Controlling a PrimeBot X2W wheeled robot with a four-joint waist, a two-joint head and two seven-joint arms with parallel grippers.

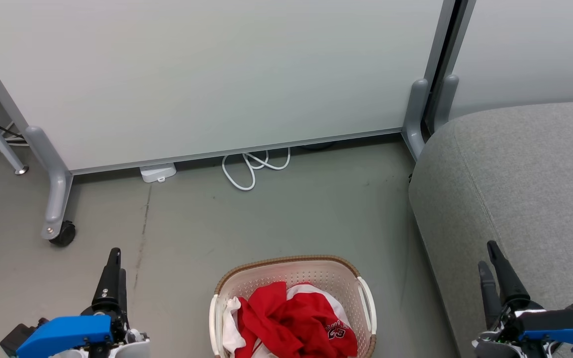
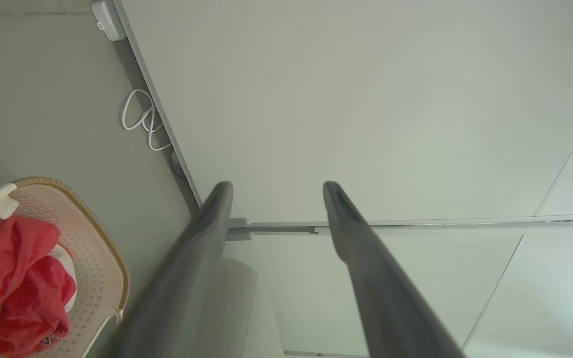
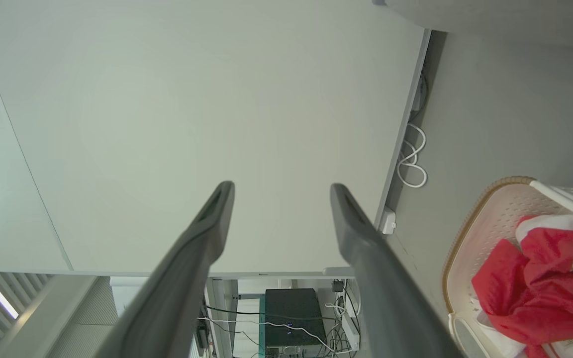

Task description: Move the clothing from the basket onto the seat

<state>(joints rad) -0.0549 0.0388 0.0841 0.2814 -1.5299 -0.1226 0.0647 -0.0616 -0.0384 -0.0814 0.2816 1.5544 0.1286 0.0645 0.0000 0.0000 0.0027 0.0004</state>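
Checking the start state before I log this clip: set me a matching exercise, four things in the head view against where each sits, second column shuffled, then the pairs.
Things
1. clothing
2. basket
3. seat
4. white cable

Places
A. looped on the floor at the foot of the white panel
B. along the right edge, beside the basket
C. piled inside the basket
D. standing on the floor at bottom centre

Pairs: 1-C, 2-D, 3-B, 4-A

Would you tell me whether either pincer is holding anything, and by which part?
Nothing is held: the left pincer and right pincer stand open, empty; the clothing lies in the basket.
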